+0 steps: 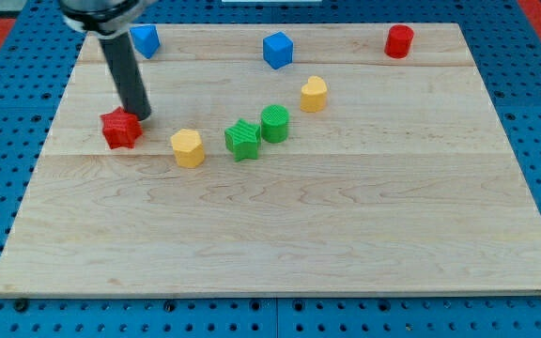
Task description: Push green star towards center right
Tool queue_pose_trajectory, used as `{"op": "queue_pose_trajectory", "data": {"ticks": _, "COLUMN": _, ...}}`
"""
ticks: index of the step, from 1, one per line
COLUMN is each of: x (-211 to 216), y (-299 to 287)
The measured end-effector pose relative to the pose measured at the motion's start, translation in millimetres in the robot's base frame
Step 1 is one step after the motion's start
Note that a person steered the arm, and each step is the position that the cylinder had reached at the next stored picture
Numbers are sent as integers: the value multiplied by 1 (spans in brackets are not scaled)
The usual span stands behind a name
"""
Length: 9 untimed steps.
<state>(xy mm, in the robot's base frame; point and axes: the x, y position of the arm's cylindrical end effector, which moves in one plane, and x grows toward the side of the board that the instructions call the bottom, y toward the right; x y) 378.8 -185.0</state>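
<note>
Two blocks crowd the green star (242,140): a green cylinder (274,123) touching its right, a yellow block (187,147) left. My tip (142,117), holding nothing, touches the red star (120,129), well left.

Green star (242,140): ribbed, star-shaped block, lying flat on the table, slightly left of centre and a little toward the far side. Its right point touches, or all but touches, a green cylinder (274,123) sitting just far-right of it.
</note>
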Motion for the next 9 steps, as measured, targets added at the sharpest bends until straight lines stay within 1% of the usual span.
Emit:
{"op": "queue_pose_trajectory", "data": {"ticks": 2, "x": -29, "y": 10}}
{"op": "queue_pose_trajectory", "data": {"ticks": 4, "x": -30, "y": 19}}
{"op": "queue_pose_trajectory", "data": {"ticks": 6, "x": -31, "y": 49}}
{"op": "queue_pose_trajectory", "data": {"ticks": 7, "x": -12, "y": 73}}
{"op": "queue_pose_trajectory", "data": {"ticks": 8, "x": 28, "y": 90}}
{"op": "queue_pose_trajectory", "data": {"ticks": 9, "x": 48, "y": 137}}
